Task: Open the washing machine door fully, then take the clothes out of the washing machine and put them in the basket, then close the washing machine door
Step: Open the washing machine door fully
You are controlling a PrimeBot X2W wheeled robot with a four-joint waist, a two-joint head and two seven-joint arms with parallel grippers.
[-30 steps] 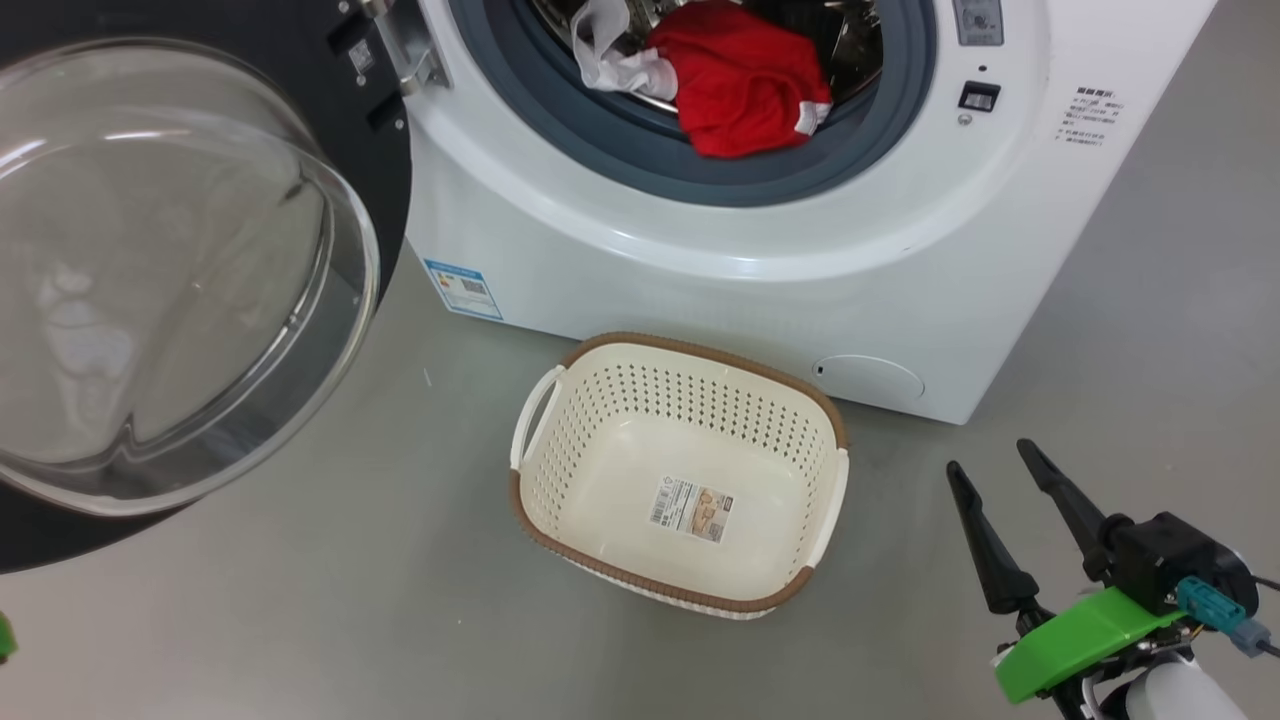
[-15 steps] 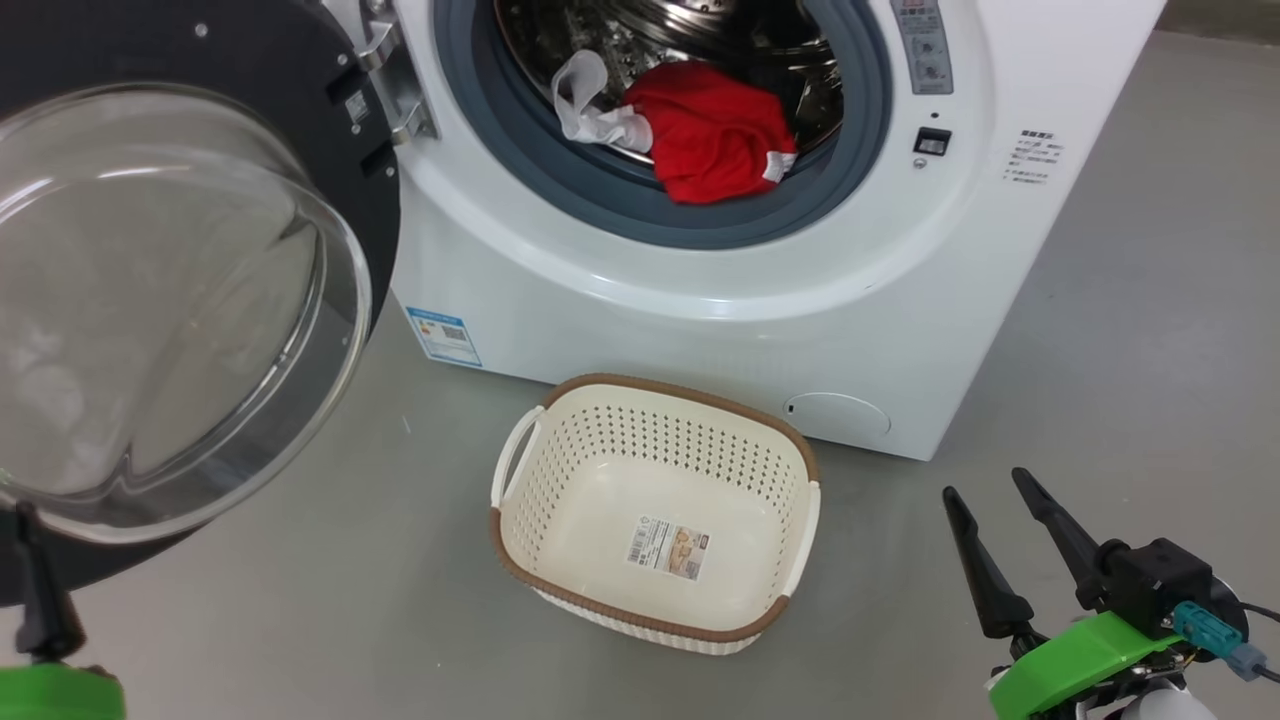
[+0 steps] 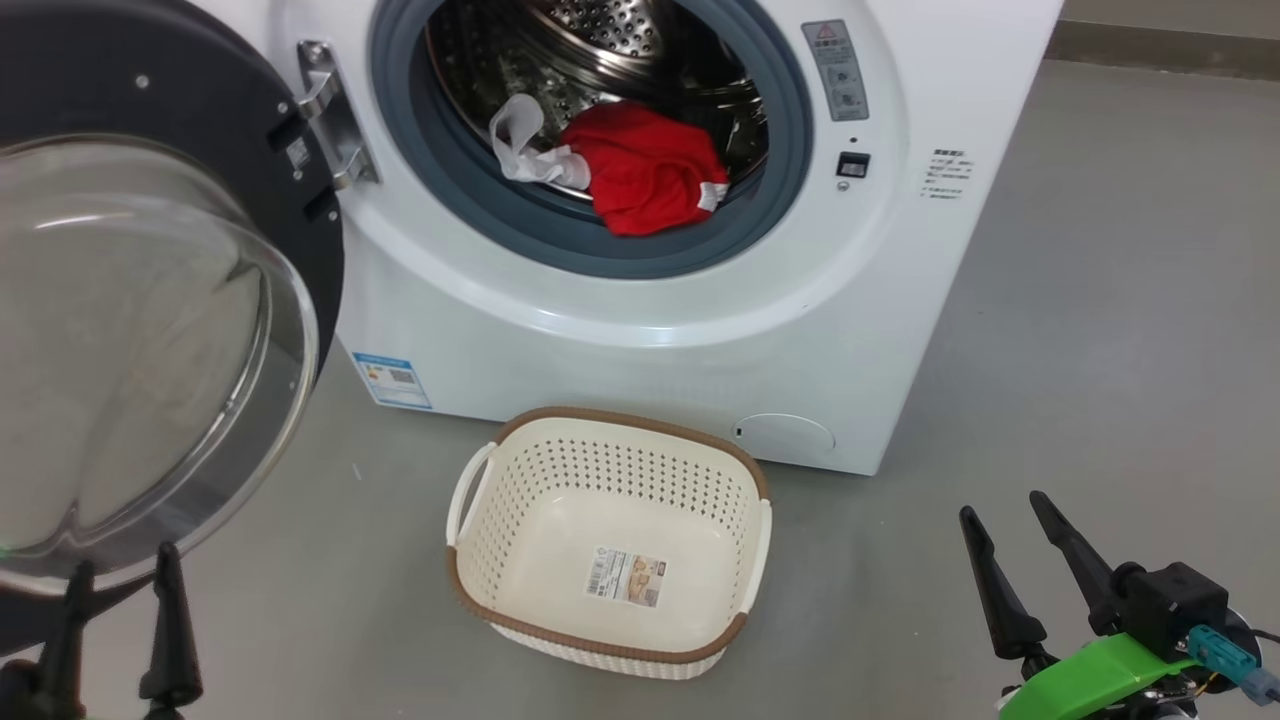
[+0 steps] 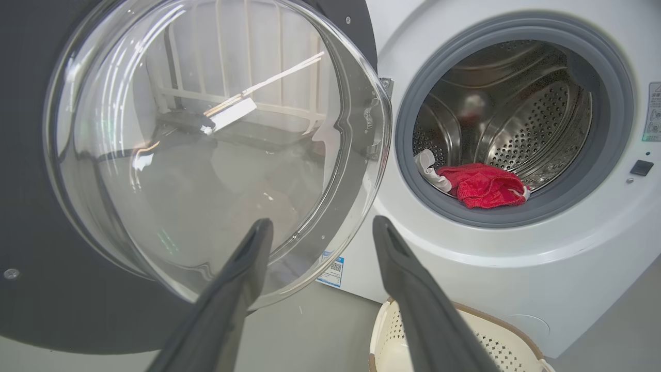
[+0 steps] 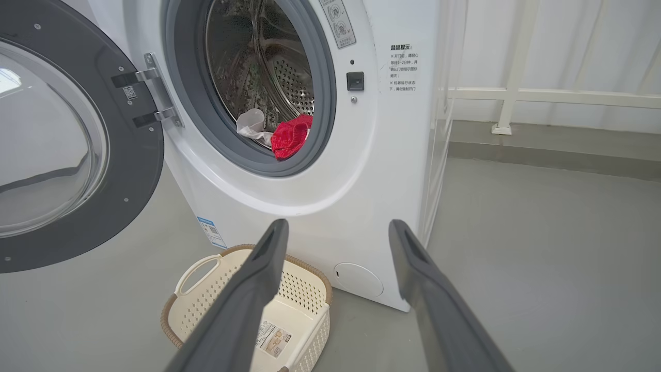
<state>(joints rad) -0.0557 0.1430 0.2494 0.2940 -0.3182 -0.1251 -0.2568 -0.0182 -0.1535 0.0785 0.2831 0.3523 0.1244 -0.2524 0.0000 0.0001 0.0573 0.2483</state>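
Notice [image 5: 404,68] on the washing machine [image 5: 361,175] headed 温馨提示; smaller print unreadable

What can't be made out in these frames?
Drum behind the clothes: head view, the red heap and grey rubber ring hide any further garments.
Label in the basket: head view, print too small.
Washing machine door: head and left wrist views, far side cut off by the left edge.
Left gripper: head view, body cut off by the bottom edge.
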